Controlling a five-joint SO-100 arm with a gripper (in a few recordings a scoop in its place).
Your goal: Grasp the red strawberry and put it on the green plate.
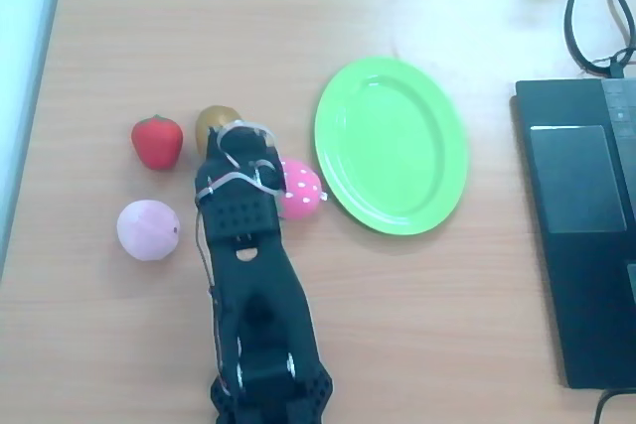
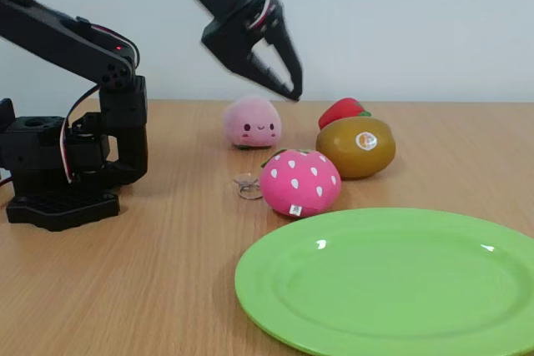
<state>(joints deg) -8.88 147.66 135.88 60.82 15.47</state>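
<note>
Fruits number four, including one red strawberry [image 1: 157, 141], beside one green plate [image 1: 391, 145]; hand [image 2: 284, 81] nearly shut, empty.

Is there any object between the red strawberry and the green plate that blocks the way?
Yes. In the overhead view, the round brown-gold toy fruit and the pink white-dotted toy strawberry lie between the small solid-red toy strawberry and the lime-green oval plastic plate.
</note>
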